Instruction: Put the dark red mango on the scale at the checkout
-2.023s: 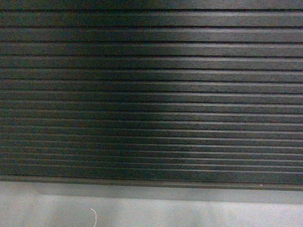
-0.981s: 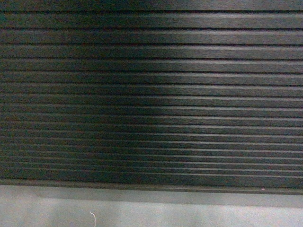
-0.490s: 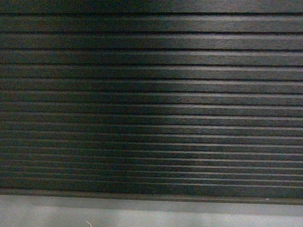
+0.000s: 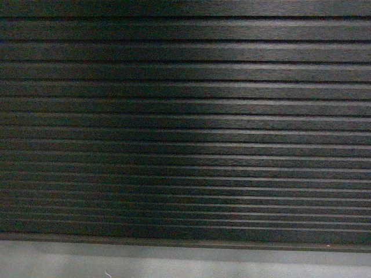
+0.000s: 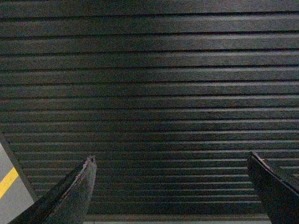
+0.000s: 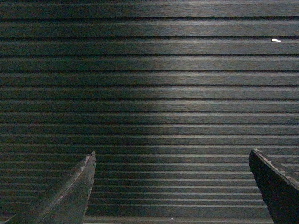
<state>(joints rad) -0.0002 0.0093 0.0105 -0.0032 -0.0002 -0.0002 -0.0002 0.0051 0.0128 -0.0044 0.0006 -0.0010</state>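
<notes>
Checkout (image 4: 185, 127): ribbed dark front fills my views; floor (image 4: 185, 263) below; my left claw (image 5: 170, 163) wide open, empty; right claw (image 6: 170, 163) likewise.

My left two-fingered dark gripper (image 5: 172, 161) gapes wide before the black, horizontally ribbed checkout counter front (image 5: 149, 93); grey floor with a yellow stripe (image 5: 7, 181) lower left.

Grey floor (image 4: 185, 263); yellow floor stripe (image 5: 7, 181) at left.
</notes>
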